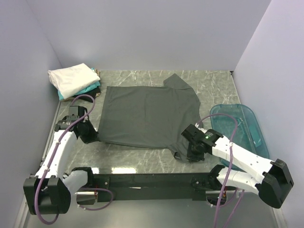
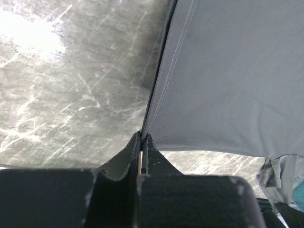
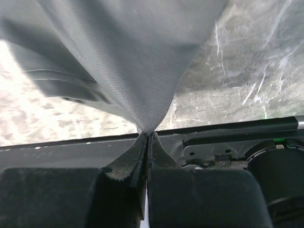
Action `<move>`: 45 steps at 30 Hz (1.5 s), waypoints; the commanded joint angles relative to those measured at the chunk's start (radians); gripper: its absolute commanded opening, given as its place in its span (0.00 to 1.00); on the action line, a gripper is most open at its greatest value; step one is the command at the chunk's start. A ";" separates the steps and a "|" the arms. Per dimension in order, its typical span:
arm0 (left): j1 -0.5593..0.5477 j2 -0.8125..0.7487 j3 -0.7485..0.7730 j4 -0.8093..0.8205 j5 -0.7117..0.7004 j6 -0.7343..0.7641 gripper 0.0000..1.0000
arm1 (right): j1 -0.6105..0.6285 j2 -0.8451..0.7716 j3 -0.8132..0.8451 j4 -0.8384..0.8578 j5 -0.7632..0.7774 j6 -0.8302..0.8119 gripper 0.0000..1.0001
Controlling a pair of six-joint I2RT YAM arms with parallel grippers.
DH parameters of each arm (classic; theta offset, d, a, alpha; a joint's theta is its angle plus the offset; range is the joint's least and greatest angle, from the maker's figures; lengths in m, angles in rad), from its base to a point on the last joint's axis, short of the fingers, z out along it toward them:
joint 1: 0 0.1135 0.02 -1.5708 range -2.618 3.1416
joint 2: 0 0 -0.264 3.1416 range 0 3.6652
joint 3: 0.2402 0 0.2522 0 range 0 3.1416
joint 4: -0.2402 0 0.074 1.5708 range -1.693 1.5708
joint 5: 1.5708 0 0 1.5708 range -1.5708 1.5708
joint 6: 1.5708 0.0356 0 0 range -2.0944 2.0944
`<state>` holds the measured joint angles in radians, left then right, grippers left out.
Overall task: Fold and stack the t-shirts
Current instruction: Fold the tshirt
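Left claw [image 2: 141,137], right claw [image 3: 147,136], pinching charcoal t-shirt [image 1: 147,114] corners

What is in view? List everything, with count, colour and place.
grey shirt: one, dark grey, spread flat mid-table
white shirt: one, white, folded, top of the pile in the far left corner
teal shirt: one, teal, folded, under the white one
tub: one, clear blue, right side of the table
table: one, grey-green marble, under it all
cables: several, purple, looped along both arms
left arm: one, white and black, near left
right arm: one, white and black, near right
left hand: one, black, shut on the grey shirt's near left corner
right hand: one, black, shut on the grey shirt's near right end
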<state>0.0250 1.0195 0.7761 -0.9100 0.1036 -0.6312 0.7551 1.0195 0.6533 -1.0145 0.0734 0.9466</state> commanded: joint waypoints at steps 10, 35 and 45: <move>0.009 0.165 0.117 0.102 0.056 0.022 0.01 | -0.045 0.184 0.310 -0.030 0.144 -0.106 0.00; 0.046 0.537 0.413 0.168 0.039 0.045 0.01 | -0.318 0.654 0.802 0.031 0.187 -0.408 0.00; 0.050 0.634 0.465 0.200 0.073 0.041 0.01 | -0.375 0.748 0.924 0.016 0.177 -0.456 0.00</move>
<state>0.0708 1.6367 1.1877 -0.7414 0.1616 -0.6056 0.3962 1.7451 1.5234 -0.9886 0.2283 0.5201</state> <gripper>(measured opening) 0.033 0.009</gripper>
